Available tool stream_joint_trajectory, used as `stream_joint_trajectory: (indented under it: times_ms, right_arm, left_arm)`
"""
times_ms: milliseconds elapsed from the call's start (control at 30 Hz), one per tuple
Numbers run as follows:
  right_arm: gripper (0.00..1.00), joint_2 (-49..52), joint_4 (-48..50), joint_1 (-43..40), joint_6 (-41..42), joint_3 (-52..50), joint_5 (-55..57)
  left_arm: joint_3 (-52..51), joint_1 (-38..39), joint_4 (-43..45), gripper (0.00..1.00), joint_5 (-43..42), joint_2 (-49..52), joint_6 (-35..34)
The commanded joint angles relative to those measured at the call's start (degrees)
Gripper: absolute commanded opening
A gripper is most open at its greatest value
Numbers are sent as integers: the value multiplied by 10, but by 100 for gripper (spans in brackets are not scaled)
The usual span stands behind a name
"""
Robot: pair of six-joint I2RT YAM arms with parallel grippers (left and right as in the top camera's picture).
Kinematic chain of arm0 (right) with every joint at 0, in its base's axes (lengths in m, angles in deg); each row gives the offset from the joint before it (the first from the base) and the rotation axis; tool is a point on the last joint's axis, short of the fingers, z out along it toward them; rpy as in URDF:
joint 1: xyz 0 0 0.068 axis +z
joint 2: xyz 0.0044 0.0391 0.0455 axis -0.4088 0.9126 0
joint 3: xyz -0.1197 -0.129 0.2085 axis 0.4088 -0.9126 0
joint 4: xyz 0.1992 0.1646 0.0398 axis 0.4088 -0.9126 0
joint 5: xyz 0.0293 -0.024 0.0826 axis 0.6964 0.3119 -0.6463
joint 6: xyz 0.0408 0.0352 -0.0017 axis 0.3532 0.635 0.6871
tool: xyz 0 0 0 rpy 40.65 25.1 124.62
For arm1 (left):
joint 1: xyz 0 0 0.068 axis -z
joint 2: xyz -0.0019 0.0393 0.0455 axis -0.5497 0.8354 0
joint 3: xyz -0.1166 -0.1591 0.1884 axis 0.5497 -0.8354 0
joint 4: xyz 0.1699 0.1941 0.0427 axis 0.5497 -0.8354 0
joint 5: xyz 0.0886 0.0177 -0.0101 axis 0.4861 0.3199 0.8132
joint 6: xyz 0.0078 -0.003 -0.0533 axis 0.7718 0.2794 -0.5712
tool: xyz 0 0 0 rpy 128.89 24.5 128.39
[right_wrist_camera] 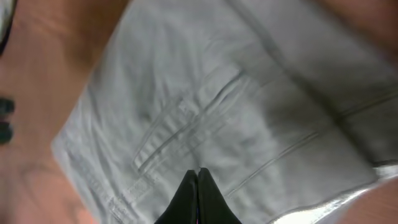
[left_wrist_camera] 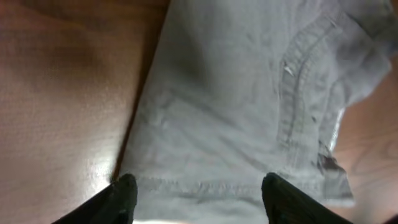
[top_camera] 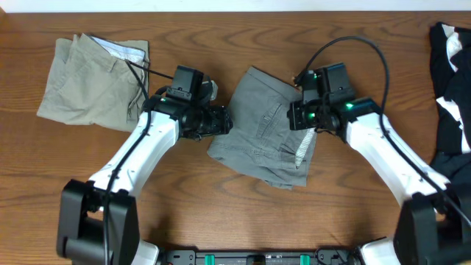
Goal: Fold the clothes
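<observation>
The mid-grey shorts (top_camera: pixel 259 125) lie folded in the middle of the table, with the pale waistband lining showing at their right edge. My left gripper (top_camera: pixel 225 121) is open at the shorts' left edge. In the left wrist view its fingers (left_wrist_camera: pixel 196 190) straddle a hemmed edge of the grey cloth (left_wrist_camera: pixel 217 93). My right gripper (top_camera: pixel 298 115) is over the right part of the shorts. In the right wrist view its fingers (right_wrist_camera: pixel 198 173) are shut together, tips above the grey cloth (right_wrist_camera: pixel 261 87) near a pocket seam. No cloth shows between them.
Folded beige-khaki shorts (top_camera: pixel 92 81) lie at the back left. A black-and-white garment (top_camera: pixel 450 96) lies at the right edge. Bare wooden tabletop (top_camera: pixel 221 213) lies in front of the grey shorts.
</observation>
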Motion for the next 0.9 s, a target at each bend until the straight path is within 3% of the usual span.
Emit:
stream_joint_trajectory:
  times_ms: [0,133,267,400,500,633,667,767,867]
  right_arm:
    - [1,19,-21,2,7,3,-45]
    - [1,36,-57,5,22,3,-49]
    - [1,39,-72,7,21,2,-49]
    - [1,39,-46,2,-5,3,-7]
    - [1,39,10,-5,-50,3,10]
    - [1,45,92,-13,-47,3,45]
    - [1,49,108,-15,-42,3,57]
    - [1,69,143,-23,-26,3,108]
    - [1,104,171,-38,-21,3,123]
  left_arm:
    - [4,-20,32,67,-12,43,17]
    - [4,-56,83,66,-121,85,17]
    - [4,-76,85,67,-137,94,28]
    - [4,-80,34,67,-137,92,38]
    - [4,-73,-35,67,-137,92,71]
    - [3,-54,-93,66,-132,92,97]
    - [2,-49,-102,65,-127,92,97]
    - [-9,-32,-106,49,-117,92,97]
    - [-17,-18,-96,48,-82,92,96]
